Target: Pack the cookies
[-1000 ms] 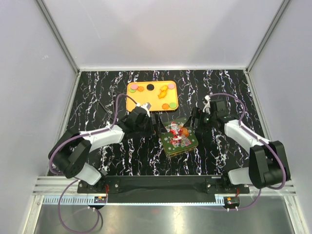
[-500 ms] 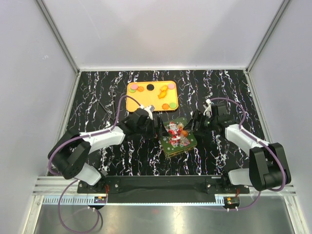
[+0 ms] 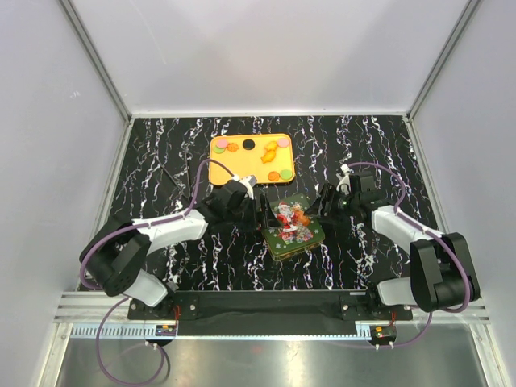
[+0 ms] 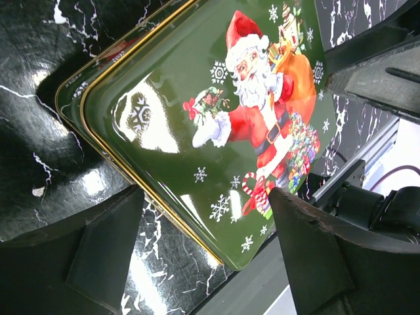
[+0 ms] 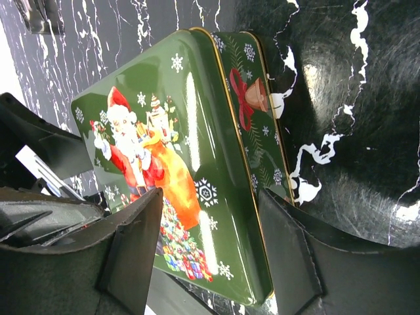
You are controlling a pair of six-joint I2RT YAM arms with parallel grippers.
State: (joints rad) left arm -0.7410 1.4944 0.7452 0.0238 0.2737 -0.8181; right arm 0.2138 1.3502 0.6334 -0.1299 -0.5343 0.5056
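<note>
A green Christmas tin with a Santa lid lies mid-table. It also shows in the left wrist view and the right wrist view, where the lid looks slightly askew over the base. The cookies, small orange, black and pink discs, lie on an orange tray behind the tin. My left gripper is open, its fingers straddling the tin's left corner. My right gripper is partly shut, straddling the tin's right edge.
The table top is black marble with white veins. Grey walls close in the back and both sides. The orange tray sits just beyond the left gripper.
Both grippers have closed in on the tin from either side. The tin has shifted slightly to the left.
</note>
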